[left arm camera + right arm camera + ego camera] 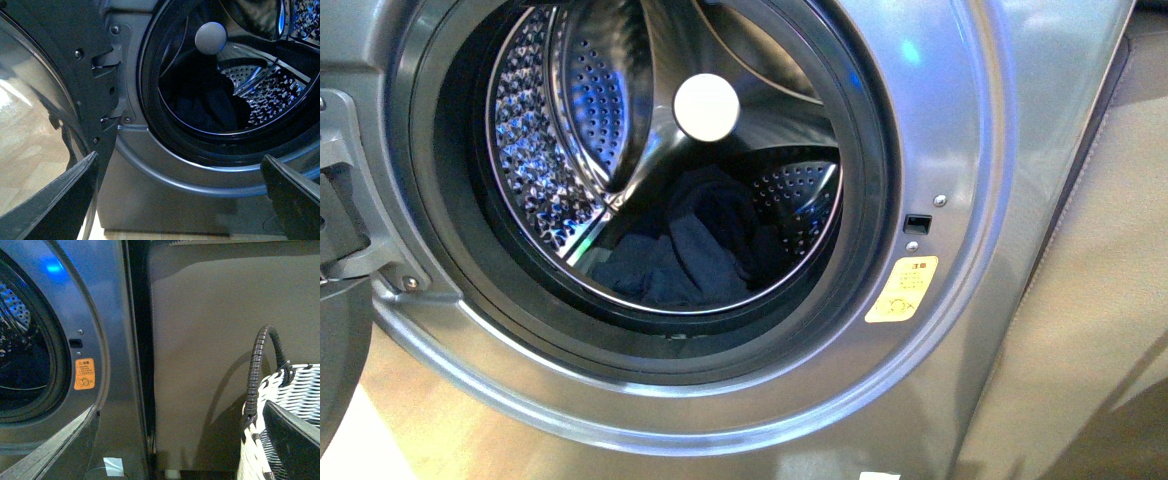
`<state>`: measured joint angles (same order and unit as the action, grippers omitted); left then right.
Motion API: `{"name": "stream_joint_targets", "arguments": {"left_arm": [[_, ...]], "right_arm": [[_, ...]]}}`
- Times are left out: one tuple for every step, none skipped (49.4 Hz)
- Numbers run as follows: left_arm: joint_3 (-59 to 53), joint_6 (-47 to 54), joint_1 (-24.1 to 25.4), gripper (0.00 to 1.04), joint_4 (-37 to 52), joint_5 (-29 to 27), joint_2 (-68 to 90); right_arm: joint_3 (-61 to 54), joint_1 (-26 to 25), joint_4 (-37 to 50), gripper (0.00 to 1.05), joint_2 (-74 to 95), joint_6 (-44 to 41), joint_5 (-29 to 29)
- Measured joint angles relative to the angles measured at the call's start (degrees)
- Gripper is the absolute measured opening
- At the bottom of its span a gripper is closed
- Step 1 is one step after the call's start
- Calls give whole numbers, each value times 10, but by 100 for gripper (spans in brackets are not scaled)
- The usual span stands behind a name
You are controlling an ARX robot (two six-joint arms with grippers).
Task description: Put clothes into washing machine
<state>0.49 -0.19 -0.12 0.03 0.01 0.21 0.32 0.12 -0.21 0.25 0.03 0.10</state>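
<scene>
The silver-grey washing machine (pixel 960 120) fills the front view, its porthole open. Dark navy clothes (pixel 695 250) lie heaped at the bottom of the shiny perforated drum (pixel 550 140). A yellow warning sticker (pixel 901 289) sits right of the gasket. In the left wrist view the clothes (pixel 210 107) show in the drum, beyond my left gripper (pixel 182 200), which is open and empty in front of the washer's lower front panel. My right gripper (pixel 180 445) is open and empty, facing the gap beside the washer (pixel 85 315). Neither arm shows in the front view.
The open washer door (pixel 60 65) hangs at the hinge side, beside my left gripper. A white woven basket (pixel 295 405) with a dark wrapped handle stands right beside my right gripper's fingers (pixel 292 437). A brown panel (pixel 210 340) rises beside the washer. Light wooden floor (pixel 430 410) lies below.
</scene>
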Motion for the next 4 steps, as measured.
{"name": "stream_joint_targets", "arguments": {"left_arm": [[0,0,0,98,0,0,0],[0,0,0,98,0,0,0],[0,0,0,98,0,0,0],[0,0,0,98,0,0,0]], "right_arm": [[0,0,0,97,0,0,0],[0,0,0,97,0,0,0],[0,0,0,97,0,0,0],[0,0,0,97,0,0,0]]}}
